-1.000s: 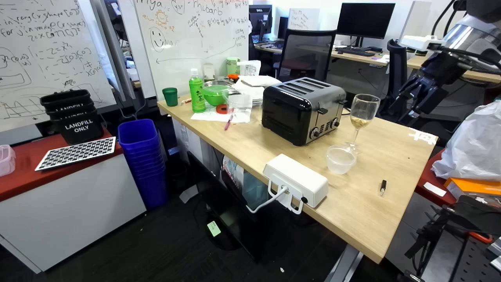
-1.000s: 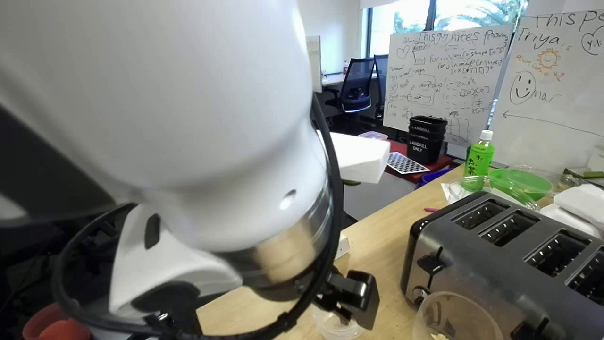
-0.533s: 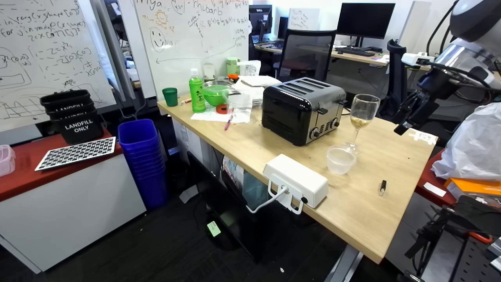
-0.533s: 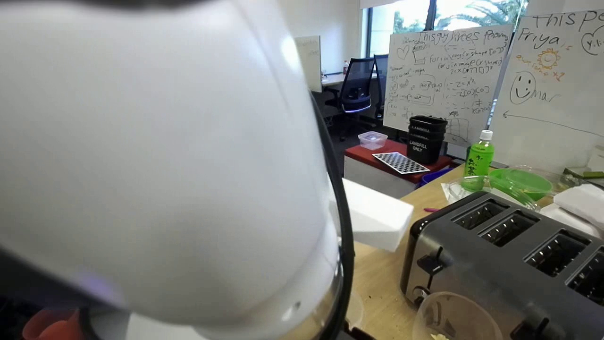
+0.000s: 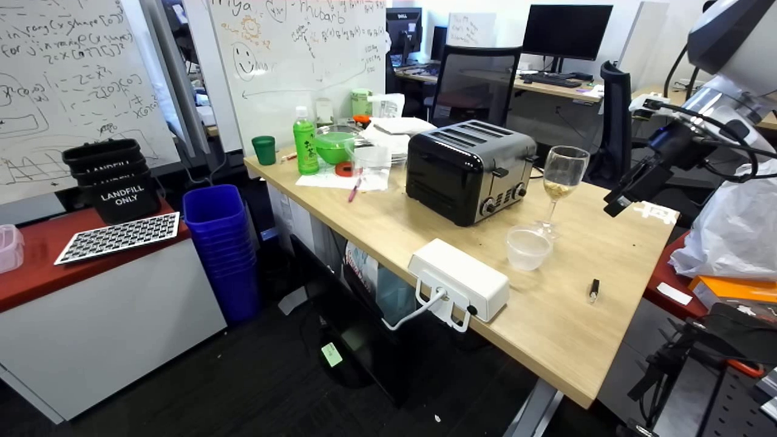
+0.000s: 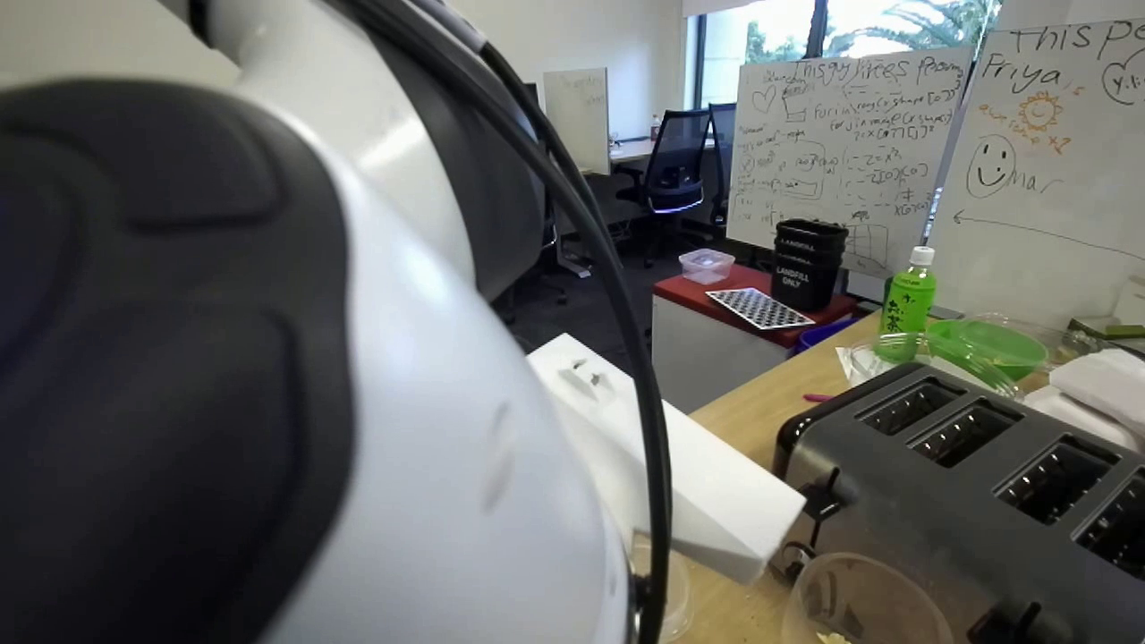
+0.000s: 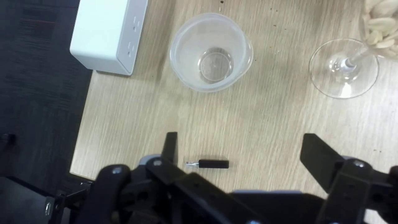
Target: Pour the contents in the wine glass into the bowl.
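Hand [image 7: 242, 148] spread wide, fingers well apart; wrist view looks down past them onto the counter [image 5: 576, 340] and a small black piece with a metal tip [image 7: 213, 164]. In an exterior view the hand is raised over the counter, apart from the wine glass [image 5: 559, 185]. Glass stands upright near the control side of the toaster [image 5: 452, 179], pale pieces [image 7: 383, 31] in the bottom of its cup; wrist view catches its foot, stem and part of the cup. Bowl [image 7: 211, 53] sits upright beside the glass, apart from it, between it and a white rectangular box [image 5: 459, 279] at the counter's edge. Box has a cord [image 5: 419, 312] coming out one side. Arm [image 6: 447, 402] blocks a big part of an exterior view, covering some of the bowl there. Far end of the counter, by the whiteboard [image 5: 309, 67]: green bottle [image 5: 306, 145], dark green cup [image 5: 264, 150]; pink pen [image 5: 354, 189] lies nearer the toaster.
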Robot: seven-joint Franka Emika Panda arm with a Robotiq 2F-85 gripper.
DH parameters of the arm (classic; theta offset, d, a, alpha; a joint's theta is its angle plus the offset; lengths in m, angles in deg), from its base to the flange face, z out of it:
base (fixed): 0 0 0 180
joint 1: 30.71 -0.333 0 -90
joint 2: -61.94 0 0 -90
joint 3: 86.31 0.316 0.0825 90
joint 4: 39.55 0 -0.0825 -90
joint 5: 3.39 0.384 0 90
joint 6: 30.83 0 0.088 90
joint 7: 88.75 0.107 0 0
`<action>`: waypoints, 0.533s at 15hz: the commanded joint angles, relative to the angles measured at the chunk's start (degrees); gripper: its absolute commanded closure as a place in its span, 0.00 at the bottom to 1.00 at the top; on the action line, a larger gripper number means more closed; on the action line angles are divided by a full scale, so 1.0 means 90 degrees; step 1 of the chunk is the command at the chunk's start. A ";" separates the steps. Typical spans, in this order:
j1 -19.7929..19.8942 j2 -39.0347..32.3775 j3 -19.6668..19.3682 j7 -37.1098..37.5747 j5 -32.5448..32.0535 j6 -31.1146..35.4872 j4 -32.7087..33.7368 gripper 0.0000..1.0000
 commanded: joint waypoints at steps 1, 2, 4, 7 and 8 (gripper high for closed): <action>0.0084 -0.0004 0.0085 -0.0006 0.0010 -0.0021 0.0008 0.00; 0.0084 -0.0004 0.0085 -0.0006 0.0010 -0.0021 0.0008 0.00; 0.0082 -0.0004 0.0085 -0.0006 0.0011 -0.0021 0.0008 0.00; 0.0069 -0.0057 -0.0007 -0.0142 0.0393 0.0122 0.0002 0.00; 0.0065 -0.0062 -0.0046 -0.0246 0.0595 0.0152 0.0002 0.00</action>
